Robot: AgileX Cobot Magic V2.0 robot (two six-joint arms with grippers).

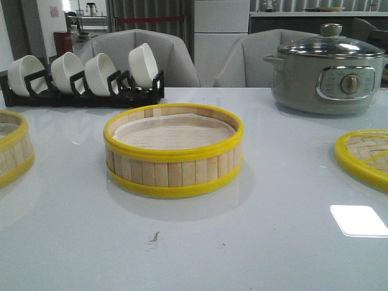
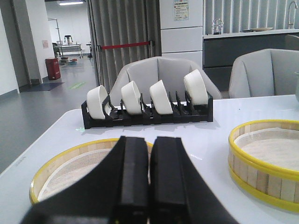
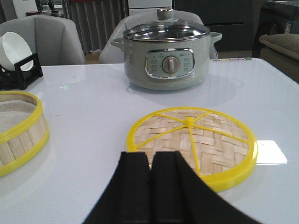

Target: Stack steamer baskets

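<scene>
One steamer basket (image 1: 173,150) sat mid-counter (image 1: 254,242), the second steamer basket (image 2: 79,170) at the left edge, just beyond the left gripper (image 2: 149,186). Both the left gripper and the right gripper (image 3: 152,186) were closed, holding nothing, the right one before the lid (image 3: 191,142).

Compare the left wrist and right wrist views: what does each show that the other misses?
Only the left wrist view shows the left steamer basket ahead of the shut left hand and the full rack of four white bowls. Only the right wrist view shows the woven bamboo lid ahead of the shut right hand and the grey electric pot. Both show the middle steamer basket, unstacked, on the white table.
</scene>
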